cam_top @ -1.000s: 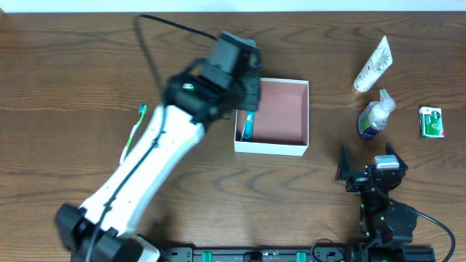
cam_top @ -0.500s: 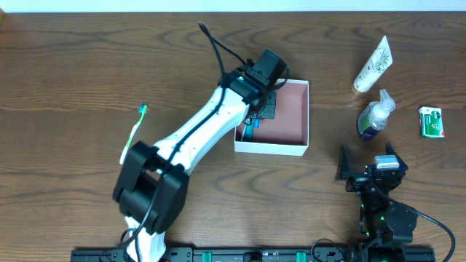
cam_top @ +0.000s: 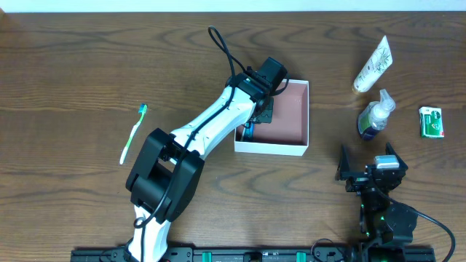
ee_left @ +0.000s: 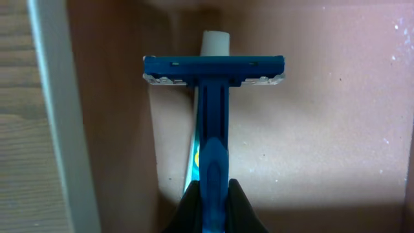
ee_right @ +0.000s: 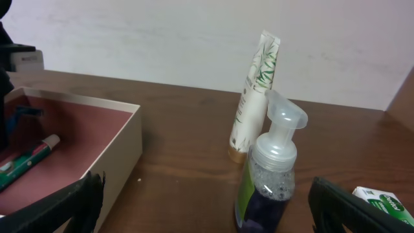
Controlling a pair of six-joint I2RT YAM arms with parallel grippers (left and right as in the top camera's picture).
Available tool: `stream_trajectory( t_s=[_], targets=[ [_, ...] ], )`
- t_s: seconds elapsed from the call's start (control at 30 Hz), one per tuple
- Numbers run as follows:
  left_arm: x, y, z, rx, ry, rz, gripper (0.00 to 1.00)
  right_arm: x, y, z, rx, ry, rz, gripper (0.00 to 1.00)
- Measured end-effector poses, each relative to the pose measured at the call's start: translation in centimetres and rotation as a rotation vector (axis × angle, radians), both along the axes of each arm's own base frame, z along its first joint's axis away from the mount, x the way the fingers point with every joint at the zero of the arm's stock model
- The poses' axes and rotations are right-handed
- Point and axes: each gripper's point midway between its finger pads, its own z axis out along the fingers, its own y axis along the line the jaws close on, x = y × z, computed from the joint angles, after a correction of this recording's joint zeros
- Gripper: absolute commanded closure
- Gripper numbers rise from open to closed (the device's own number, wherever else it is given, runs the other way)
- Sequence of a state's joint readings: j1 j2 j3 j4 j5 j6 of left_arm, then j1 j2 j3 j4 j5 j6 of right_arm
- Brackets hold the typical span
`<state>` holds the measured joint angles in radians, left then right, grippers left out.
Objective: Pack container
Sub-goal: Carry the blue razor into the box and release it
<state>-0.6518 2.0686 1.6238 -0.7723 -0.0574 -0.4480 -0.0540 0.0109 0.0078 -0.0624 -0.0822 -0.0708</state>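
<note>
Brown tabletop overhead: we see the container at centre, left gripper low inside by its left wall. Left wrist: it's clenched on a blue razor, white wall close left, bare floor right. Right wrist: right gripper spread empty, well clear.

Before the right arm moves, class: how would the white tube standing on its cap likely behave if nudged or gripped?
The white tube stands tall on a small cap, so a nudge would probably tip it. Its flat crimped top suggests soft walls that may squash under a grip.
</note>
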Motion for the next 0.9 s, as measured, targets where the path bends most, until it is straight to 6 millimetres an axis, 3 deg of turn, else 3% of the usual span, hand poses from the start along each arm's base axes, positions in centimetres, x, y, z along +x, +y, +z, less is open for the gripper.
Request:
stream_trajectory(
  t_s=[0.1, 0.9],
  targets=[
    [0.03, 0.07, 0.00, 0.004, -0.002, 0.000, 0.85, 0.00, 0.01, 0.00, 0.000, 0.000, 0.000, 0.01],
    [0.06, 0.18, -0.01, 0.019, -0.006, -0.030, 0.85, 0.00, 0.00, 0.00, 0.000, 0.000, 0.000, 0.01]
  ],
)
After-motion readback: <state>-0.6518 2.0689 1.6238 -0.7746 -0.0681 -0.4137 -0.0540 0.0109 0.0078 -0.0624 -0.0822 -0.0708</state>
